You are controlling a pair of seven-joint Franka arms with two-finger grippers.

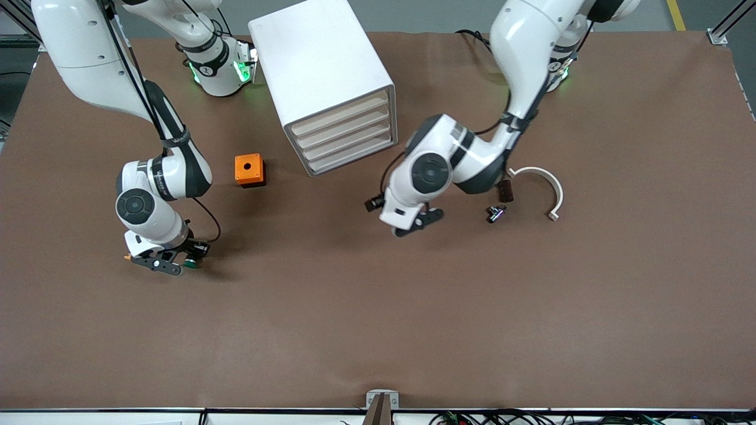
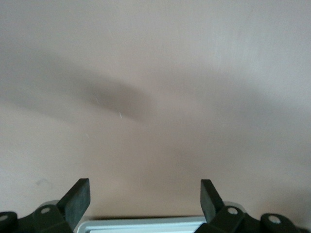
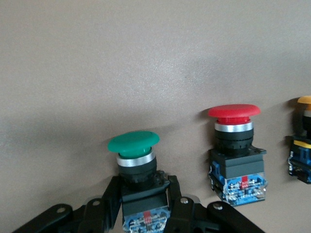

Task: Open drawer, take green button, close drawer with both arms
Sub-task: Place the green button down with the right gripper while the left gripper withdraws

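The white cabinet [image 1: 322,71] stands at the back middle of the table, and all its cream-fronted drawers [image 1: 344,134] are pushed in. My right gripper [image 1: 170,264] is low at the table toward the right arm's end, with its fingers [image 3: 109,196] closed on the black body of the green-capped button [image 3: 133,143]. The green cap also shows at the gripper in the front view [image 1: 191,264]. My left gripper [image 1: 418,222] hangs open and empty over bare table, nearer the front camera than the cabinet. Its fingers [image 2: 77,199] are wide apart.
A red-capped button [image 3: 234,112] and an orange-capped button [image 3: 304,101] lie beside the green one. An orange box with a hole [image 1: 249,170] sits beside the cabinet. A white curved part [image 1: 546,184] and a small dark part [image 1: 495,212] lie toward the left arm's end.
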